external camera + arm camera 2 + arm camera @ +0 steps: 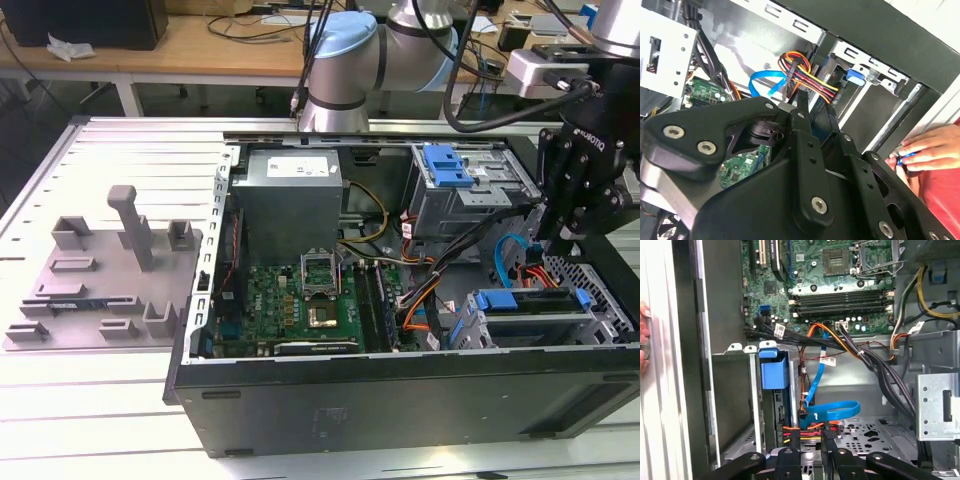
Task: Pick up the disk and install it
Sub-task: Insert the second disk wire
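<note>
black gripper (811, 439) hung empty over the open computer case (400, 400)
its fingers stood a narrow gap apart, gripping nothing. the disk (527, 300) sat slotted in the drive cage (600, 325), blue rail up, just below the gripper (560, 240) in the exterior view.

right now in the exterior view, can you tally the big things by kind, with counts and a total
computer case: 1
grey fixture plate: 1
robot arm: 1
claw: 1
total: 4
</note>
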`<state>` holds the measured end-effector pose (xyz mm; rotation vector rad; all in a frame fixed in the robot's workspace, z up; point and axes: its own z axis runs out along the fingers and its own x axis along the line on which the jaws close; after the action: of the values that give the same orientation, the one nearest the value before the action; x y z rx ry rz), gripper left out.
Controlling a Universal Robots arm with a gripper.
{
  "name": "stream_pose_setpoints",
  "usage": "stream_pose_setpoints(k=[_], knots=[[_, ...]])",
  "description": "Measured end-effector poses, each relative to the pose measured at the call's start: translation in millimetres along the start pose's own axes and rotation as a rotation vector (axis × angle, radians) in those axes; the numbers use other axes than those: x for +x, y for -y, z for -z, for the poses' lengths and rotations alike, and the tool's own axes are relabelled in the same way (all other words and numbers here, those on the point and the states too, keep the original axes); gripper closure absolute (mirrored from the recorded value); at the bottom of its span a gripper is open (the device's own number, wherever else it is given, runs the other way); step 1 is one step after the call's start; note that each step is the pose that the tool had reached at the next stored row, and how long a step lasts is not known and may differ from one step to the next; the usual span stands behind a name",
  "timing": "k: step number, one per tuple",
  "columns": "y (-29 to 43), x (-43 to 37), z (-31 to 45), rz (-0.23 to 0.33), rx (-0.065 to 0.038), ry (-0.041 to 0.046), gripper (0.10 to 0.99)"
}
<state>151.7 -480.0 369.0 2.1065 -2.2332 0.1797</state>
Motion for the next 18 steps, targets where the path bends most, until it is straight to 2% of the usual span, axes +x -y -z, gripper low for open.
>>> stream_pose_setpoints(k=[2,6,9,11,15,18], knots=[[-1.0,0.6,-0.1,0.0,0.0,0.0041,0.78],[-1.2,1.4,0.2,0.0,-0.002,0.0003,0.78],[6.6,1.1,1.5,0.001,-0.006,-0.0006,0.78],[6.5,1.8,2.4,0.001,-0.006,-0.0007,0.78],[-5.8,6.3,3.0,0.001,-0.006,-0.0009,0.78],[-9.5,7.0,2.9,0.001,-0.006,-0.0006,0.78]])
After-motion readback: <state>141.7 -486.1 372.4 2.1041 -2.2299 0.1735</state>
